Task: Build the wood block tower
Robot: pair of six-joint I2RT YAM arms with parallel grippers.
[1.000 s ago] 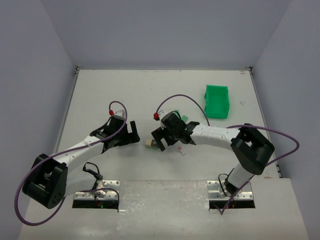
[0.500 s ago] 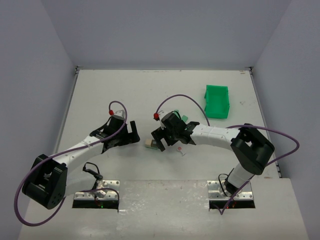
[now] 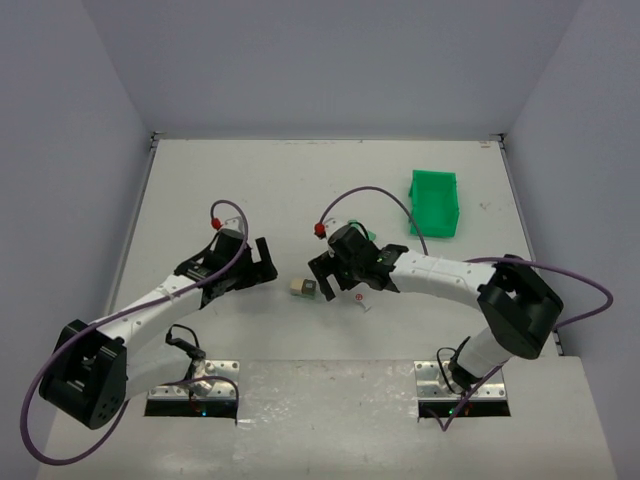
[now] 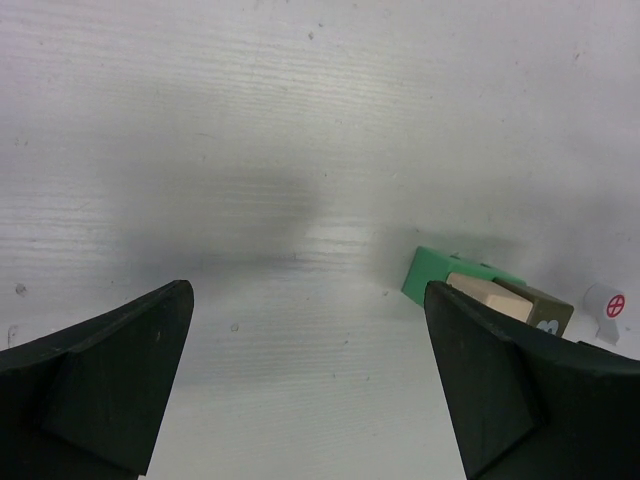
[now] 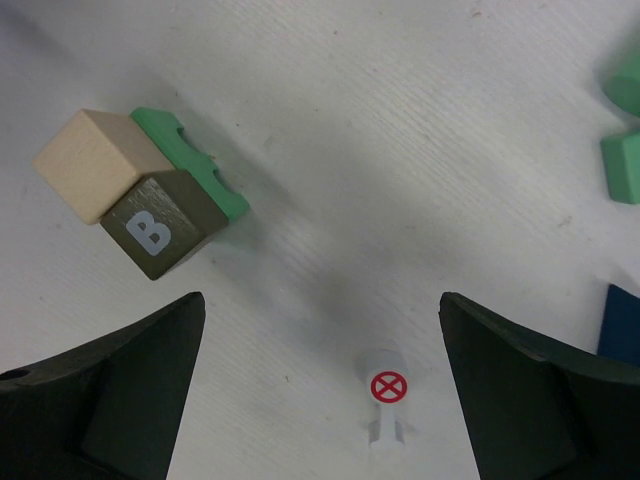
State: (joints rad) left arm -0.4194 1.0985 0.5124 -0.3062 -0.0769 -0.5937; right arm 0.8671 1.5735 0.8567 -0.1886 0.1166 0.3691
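While the left gripper (image 4: 305, 292) and right gripper (image 5: 322, 300) hang spread and empty, the wood blocks (image 3: 298, 287) lie between them.
A tan cube (image 5: 95, 160) touches a dark cube (image 5: 160, 230) lettered "B", both against a green block (image 5: 200, 170); a nearby white tag (image 5: 387, 392) bears a red crossed circle.

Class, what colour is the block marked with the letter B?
The block is olive-brown with a white B, clearest in the right wrist view.

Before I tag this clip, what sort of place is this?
Probably a lab test cell for robot work: a white table boxed in by plain grey panels, a left arm and right arm bolted at its near edge, with wooden blocks and a green bin on it.
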